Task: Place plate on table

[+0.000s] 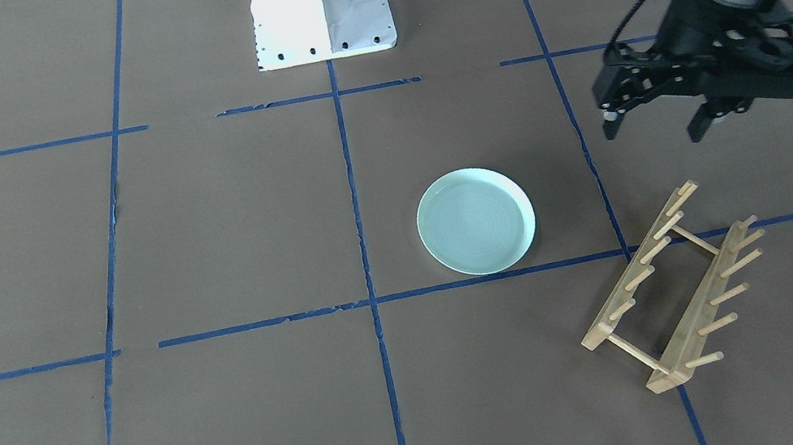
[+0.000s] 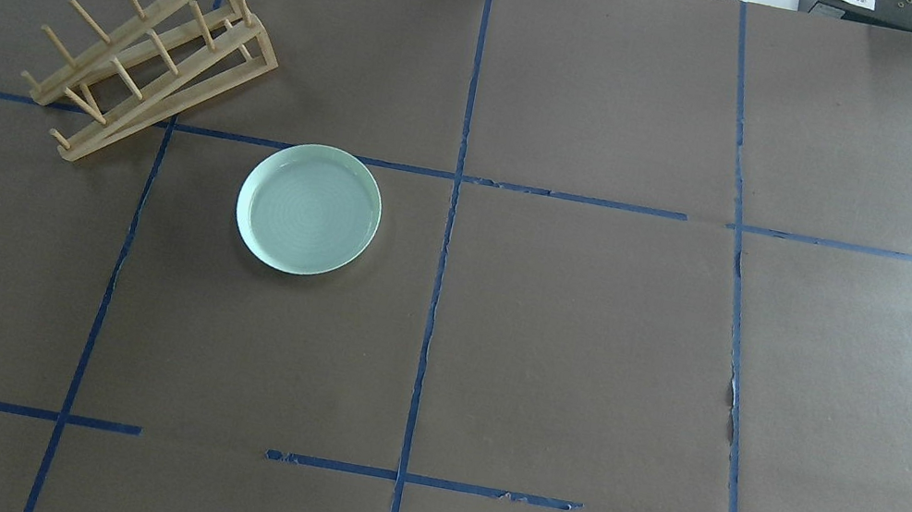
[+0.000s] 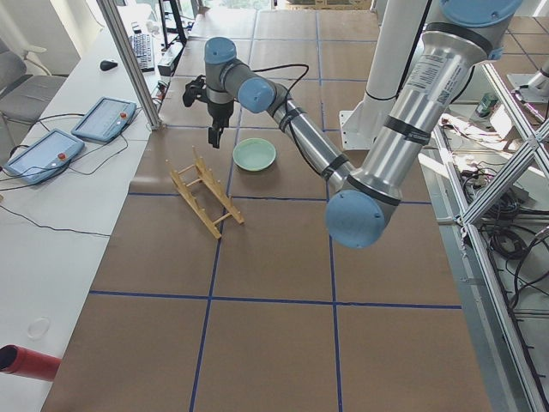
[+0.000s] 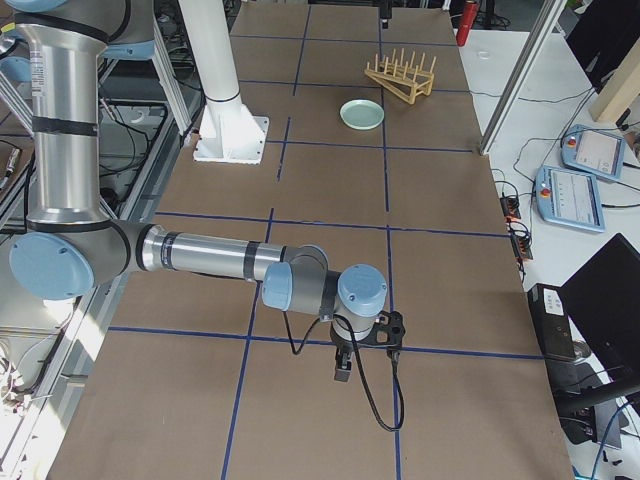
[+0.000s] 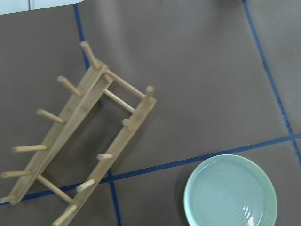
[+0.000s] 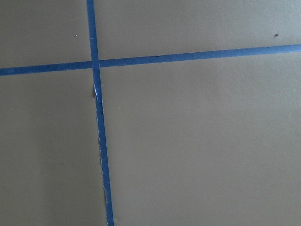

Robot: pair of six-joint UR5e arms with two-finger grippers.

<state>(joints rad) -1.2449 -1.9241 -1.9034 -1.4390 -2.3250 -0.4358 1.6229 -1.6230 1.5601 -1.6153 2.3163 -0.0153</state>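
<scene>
The pale mint-green plate (image 1: 475, 221) lies flat on the brown table (image 1: 234, 217), beside a blue tape line. It also shows in the overhead view (image 2: 309, 208) and the left wrist view (image 5: 229, 193). My left gripper (image 1: 655, 131) is open and empty. It hangs in the air above the table, apart from the plate and past the end of the wooden rack. My right gripper (image 4: 343, 372) shows only in the exterior right view, well above the table far from the plate. I cannot tell whether it is open or shut.
The wooden peg rack (image 1: 670, 289) stands empty on the table next to the plate, on my left; it also shows in the overhead view (image 2: 151, 43). The white robot base (image 1: 320, 6) is at the table's near edge.
</scene>
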